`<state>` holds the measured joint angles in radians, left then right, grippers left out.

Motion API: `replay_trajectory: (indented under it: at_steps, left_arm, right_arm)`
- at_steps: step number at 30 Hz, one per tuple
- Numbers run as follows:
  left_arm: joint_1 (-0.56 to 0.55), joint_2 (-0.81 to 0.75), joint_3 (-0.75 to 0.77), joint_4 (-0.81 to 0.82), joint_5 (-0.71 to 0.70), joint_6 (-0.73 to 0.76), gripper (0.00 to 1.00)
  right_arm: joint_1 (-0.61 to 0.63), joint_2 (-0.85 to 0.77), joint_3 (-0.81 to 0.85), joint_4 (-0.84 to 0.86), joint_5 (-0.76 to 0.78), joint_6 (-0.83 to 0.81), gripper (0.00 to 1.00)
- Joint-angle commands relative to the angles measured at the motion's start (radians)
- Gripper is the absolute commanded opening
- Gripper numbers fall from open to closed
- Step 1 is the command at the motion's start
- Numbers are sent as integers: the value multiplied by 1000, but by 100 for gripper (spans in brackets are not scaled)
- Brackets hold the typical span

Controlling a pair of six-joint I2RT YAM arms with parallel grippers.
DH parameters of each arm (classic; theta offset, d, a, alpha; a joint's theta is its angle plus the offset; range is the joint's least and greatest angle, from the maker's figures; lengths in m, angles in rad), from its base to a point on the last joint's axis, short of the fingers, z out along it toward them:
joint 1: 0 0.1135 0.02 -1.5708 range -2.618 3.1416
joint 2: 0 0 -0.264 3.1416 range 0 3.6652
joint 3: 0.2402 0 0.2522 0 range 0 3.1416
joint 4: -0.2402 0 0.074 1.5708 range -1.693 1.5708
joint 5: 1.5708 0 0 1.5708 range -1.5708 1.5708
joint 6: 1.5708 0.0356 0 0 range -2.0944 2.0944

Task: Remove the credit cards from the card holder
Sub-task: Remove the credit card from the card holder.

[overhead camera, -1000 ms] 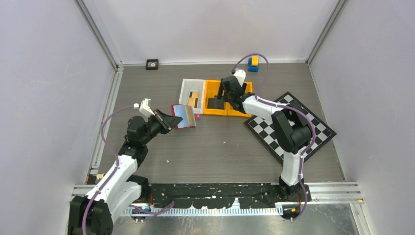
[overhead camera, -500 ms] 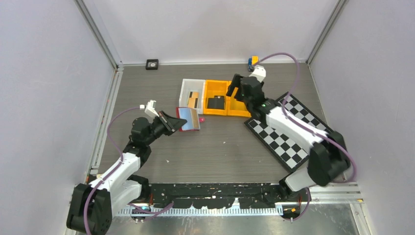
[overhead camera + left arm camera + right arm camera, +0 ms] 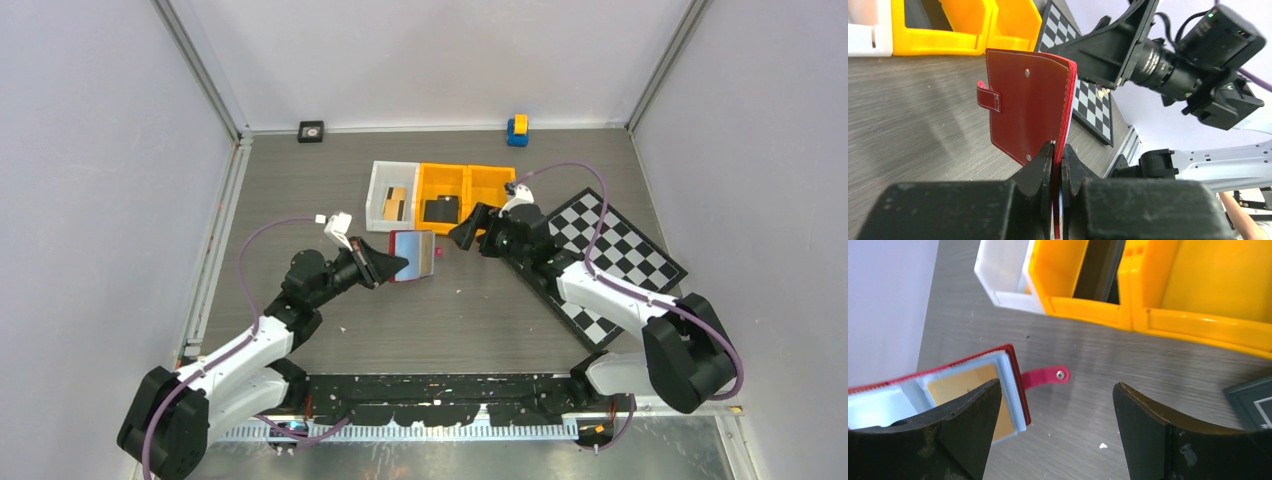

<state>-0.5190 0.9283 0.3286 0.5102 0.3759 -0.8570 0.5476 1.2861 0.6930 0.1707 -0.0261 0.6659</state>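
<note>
Right tool (image 3: pixel 1056 386) now away from yellow bins (image 3: pixel 1088 310), just beside card holder (image 3: pixel 413 256)

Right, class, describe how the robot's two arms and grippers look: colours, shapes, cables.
The left arm and right arm have white links and black joints; a purple cable runs along each. The left gripper and right gripper are black, each with two broad, wedge-shaped fingers.

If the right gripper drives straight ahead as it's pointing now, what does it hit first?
Most likely the card holder, held by the left gripper: its tab end sits just ahead of the right gripper. Depth is uncertain.
</note>
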Motion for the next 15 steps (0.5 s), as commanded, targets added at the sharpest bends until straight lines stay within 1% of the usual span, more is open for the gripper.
replay_trajectory:
  at_steps: [1,4,6,11,15]
  left_arm:
    - [0,6,16,142,-3,15,0]
    - [1,15,15,145,-5,10,0]
    - [1,-3,14,114,-32,18,0]
    - [1,-99,-13,32,-144,37,0]
    - [1,-150,-38,13,-199,41,0]
  right_arm:
    - [-1,19,-25,214,-153,20,87]
    - [-3,13,-83,326,-173,59,87]
    - [-4,7,-114,380,-173,75,87]
    - [-7,37,-126,415,-166,120,87]
    - [-14,57,-171,513,-164,169,87]
